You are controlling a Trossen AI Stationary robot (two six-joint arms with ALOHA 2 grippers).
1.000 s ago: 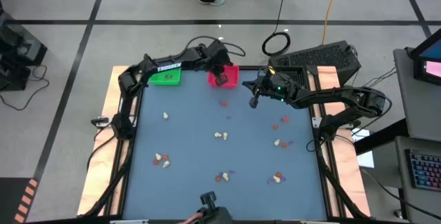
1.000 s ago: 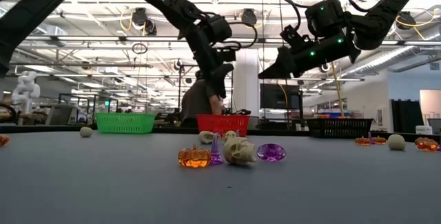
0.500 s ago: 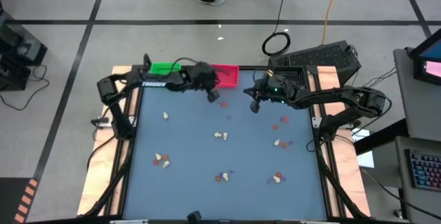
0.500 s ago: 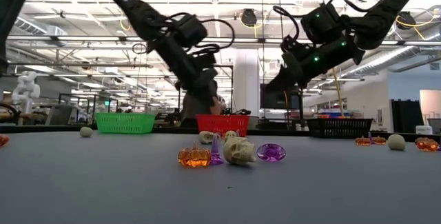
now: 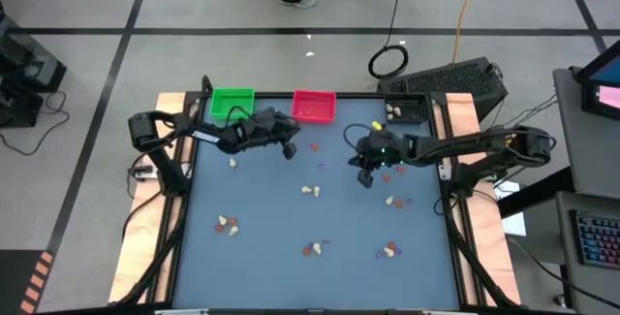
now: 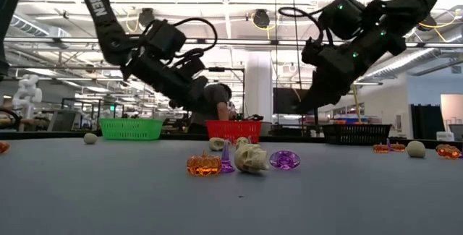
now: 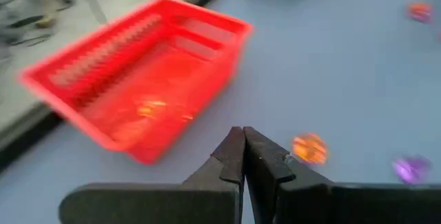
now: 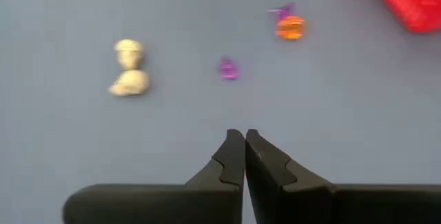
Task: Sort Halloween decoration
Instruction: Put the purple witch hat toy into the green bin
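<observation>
While the Halloween decoration (image 5: 310, 191) lies scattered over the counter (image 5: 262, 208), I note the red tray (image 5: 314, 106) at its far edge. Left pincer (image 5: 289, 150), fingers together and empty, hangs nearest an orange trinket (image 7: 309, 148) just ahead of its tips. Right pincer (image 5: 365, 180), likewise together, hovers over mid-counter; a purple trinket (image 8: 228, 67) lies ahead.

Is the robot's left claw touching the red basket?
Apart. The left wrist view shows the shut left gripper with bare blue table between its tips and the red basket. The high view also shows a gap.
</observation>
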